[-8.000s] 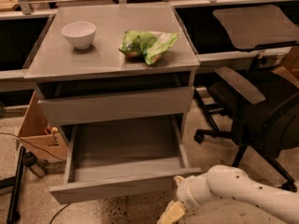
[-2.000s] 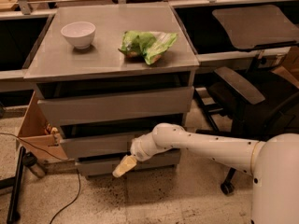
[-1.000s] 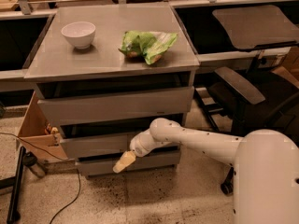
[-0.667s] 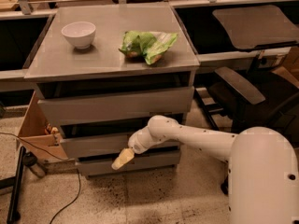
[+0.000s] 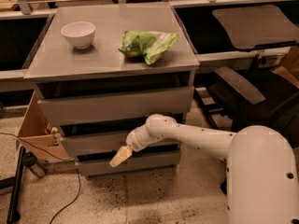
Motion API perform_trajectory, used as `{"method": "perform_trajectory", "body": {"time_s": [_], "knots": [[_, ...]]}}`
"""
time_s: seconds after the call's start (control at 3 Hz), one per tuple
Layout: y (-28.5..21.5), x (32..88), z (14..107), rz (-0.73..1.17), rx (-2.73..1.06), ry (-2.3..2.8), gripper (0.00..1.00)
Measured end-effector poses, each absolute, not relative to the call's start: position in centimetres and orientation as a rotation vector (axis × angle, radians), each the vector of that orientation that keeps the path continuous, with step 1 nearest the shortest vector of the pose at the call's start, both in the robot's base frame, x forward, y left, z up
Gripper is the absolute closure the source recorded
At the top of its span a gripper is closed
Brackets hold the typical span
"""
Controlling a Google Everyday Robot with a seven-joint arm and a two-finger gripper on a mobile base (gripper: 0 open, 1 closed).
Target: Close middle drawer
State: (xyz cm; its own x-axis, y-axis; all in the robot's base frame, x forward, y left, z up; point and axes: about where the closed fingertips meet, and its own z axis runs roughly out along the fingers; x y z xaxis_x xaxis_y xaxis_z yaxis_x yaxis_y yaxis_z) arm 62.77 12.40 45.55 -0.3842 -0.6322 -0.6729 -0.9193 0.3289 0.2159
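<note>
The gripper [image 5: 120,156] is hanging low in front of the cabinet [image 5: 117,59], tip pointing toward 8 o'clock, at the seam between the middle drawer [image 5: 88,143] and the bottom drawer front [image 5: 154,162]. The tool is holding nothing; whether it is wide or narrow cannot be told. It is lying against or just beside the drawer fronts; actual contact cannot be confirmed.

The white arm [image 5: 187,135] is reaching in from 4 o'clock, where the robot's rounded white body [image 5: 261,176] is filling the frame corner, and is crossing the right half of the middle drawer's panel.

The middle drawer is sitting pushed into the cabinet, its low grey front standing roughly in line with the bottom drawer front below it. No drawer floor or side wall is showing. The taller upper drawer front [image 5: 117,106] is sitting directly at 12 o'clock of the middle drawer, with a dark gap between them.

On the cabinet top, a white bowl [image 5: 78,33] is standing upright toward 10 o'clock, and a green bag [image 5: 147,44] is lying well apart from it toward 2 o'clock.

A cardboard box [image 5: 35,129] is standing just beside the cabinet at 9 o'clock. A black office chair [image 5: 252,92] is standing at 3 o'clock. A thin cable [image 5: 63,204] is trailing across the speckled floor at 7 o'clock.
</note>
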Motion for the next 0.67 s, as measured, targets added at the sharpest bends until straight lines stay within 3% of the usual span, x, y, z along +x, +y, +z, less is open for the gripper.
{"method": "perform_trajectory", "body": {"time_s": [0.33, 0.67], "knots": [[12.4, 62.8, 45.6, 0.805, -1.362, 2.124, 0.00], [9.4, 60.9, 44.2, 0.839, -1.323, 2.179, 0.00]]}}
